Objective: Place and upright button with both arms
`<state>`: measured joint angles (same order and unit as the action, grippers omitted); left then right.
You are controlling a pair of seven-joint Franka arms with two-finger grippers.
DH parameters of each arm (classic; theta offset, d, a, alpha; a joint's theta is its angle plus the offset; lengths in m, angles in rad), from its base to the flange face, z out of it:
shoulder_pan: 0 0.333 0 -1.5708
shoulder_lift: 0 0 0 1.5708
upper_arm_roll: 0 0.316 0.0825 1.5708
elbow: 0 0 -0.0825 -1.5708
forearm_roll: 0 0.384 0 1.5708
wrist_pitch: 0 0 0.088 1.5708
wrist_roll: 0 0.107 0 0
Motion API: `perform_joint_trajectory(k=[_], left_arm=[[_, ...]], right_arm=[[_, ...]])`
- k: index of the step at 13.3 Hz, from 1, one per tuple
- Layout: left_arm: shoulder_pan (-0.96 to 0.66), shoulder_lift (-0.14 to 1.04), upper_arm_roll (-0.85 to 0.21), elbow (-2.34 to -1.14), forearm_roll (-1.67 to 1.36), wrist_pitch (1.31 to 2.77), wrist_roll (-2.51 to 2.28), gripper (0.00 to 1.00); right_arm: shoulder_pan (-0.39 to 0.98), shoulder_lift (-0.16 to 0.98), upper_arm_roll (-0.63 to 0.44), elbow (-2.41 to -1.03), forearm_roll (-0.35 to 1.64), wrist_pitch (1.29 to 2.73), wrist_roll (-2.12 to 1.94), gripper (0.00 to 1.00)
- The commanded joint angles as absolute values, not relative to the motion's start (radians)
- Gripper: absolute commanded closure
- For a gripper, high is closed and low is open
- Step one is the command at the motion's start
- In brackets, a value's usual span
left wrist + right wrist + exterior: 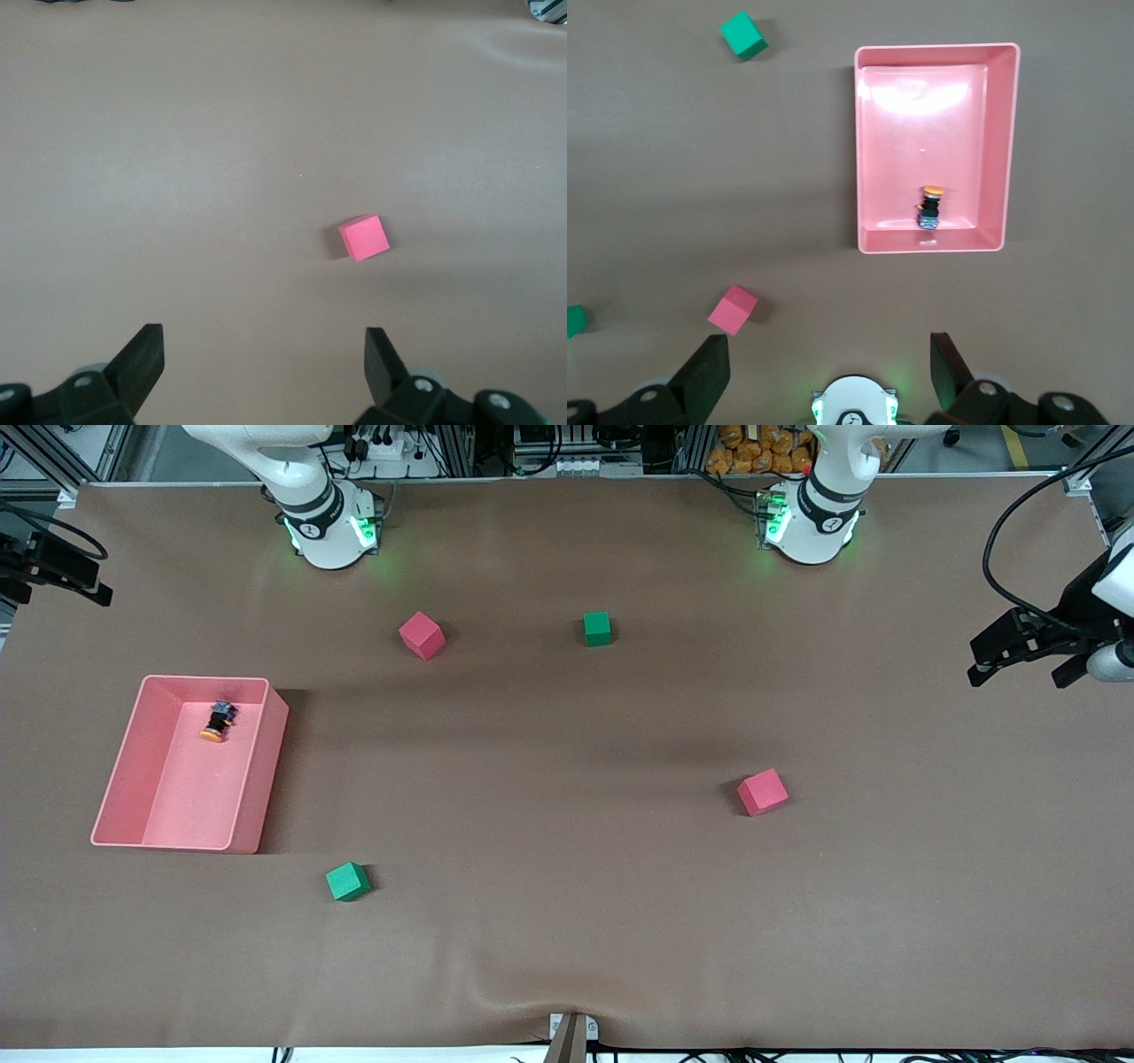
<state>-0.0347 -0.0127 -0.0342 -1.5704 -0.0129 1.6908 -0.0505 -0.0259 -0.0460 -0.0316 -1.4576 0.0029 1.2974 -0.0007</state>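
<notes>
Brown worktop [567, 921] carries a pink tray [257, 797] with the button [218, 721] lying tipped inside, unreached; left gripper [264, 352] and right gripper [829, 354] hover spread, ready to descend.

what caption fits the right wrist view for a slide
Open right pincer high over pink tray holding the button on its side.

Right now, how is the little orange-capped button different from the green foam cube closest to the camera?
The tiny orange-capped black button lies tipped on its side inside the pink plastic tray; the green foam cube sits flat on the bare brown table, nearer the front camera. The button is round-bodied and two-coloured; the cube is boxy and one colour. The button looks smaller. Both lie toward the right arm's end, untouched by either end effector.
</notes>
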Motion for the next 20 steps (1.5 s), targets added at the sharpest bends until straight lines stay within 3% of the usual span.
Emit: perform_joint_trajectory(k=[1, 6, 10, 14, 20], left_arm=[[-0.031, -0.008, -0.035, -1.546, -0.005, 1.667, -0.046, 0.0], [-0.032, -0.005, -0.035, -1.548, -0.006, 1.667, -0.049, 0.0], [-0.037, -0.002, -0.035, -1.554, -0.006, 1.667, -0.051, 0.0], [-0.04, -0.002, -0.037, -1.554, -0.006, 1.667, -0.057, 0.0], [-0.041, 0.0, -0.037, -1.554, -0.006, 1.667, -0.06, 0.0]], right_arm=[[-0.031, -0.048, -0.023, -1.459, -0.025, 1.299, 0.002, 0.0], [-0.02, -0.042, -0.018, -1.465, -0.009, 1.313, 0.005, 0.0], [-0.037, 0.127, -0.021, -1.466, -0.021, 1.325, 0.002, 0.0], [-0.092, 0.289, -0.025, -1.497, -0.029, 1.439, 0.0, 0.0], [-0.147, 0.296, -0.025, -1.799, -0.057, 1.753, -0.003, 0.0]])
